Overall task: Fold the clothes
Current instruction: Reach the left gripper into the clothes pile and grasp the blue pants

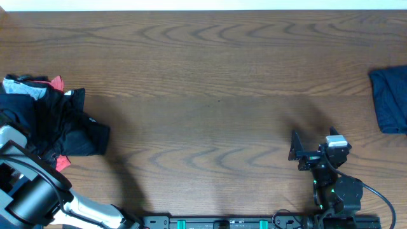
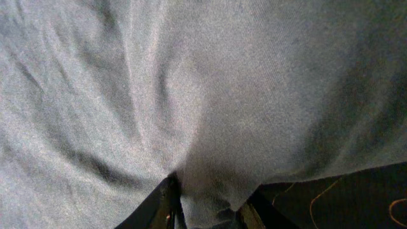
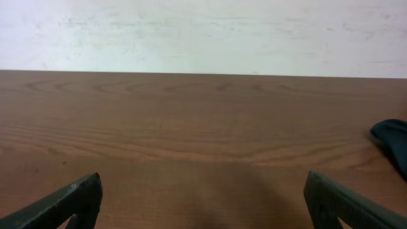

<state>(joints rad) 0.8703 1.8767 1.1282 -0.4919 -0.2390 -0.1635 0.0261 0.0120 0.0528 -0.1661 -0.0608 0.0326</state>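
A crumpled pile of dark navy clothes (image 1: 60,124) lies at the table's left edge, with red and grey bits showing in it. My left gripper (image 2: 206,213) is partly open around a fold of dark fabric (image 2: 191,95), which fills the left wrist view. In the overhead view its fingers are hidden at the pile. A folded navy garment (image 1: 389,98) lies at the right edge and also shows in the right wrist view (image 3: 392,138). My right gripper (image 1: 297,151) is open and empty over bare wood near the front right; its fingertips (image 3: 203,203) stand wide apart.
The wooden table (image 1: 210,95) stretches between the pile and the folded garment. A white wall (image 3: 203,32) lies behind the far edge. The arm bases and cables (image 1: 331,203) sit at the front edge.
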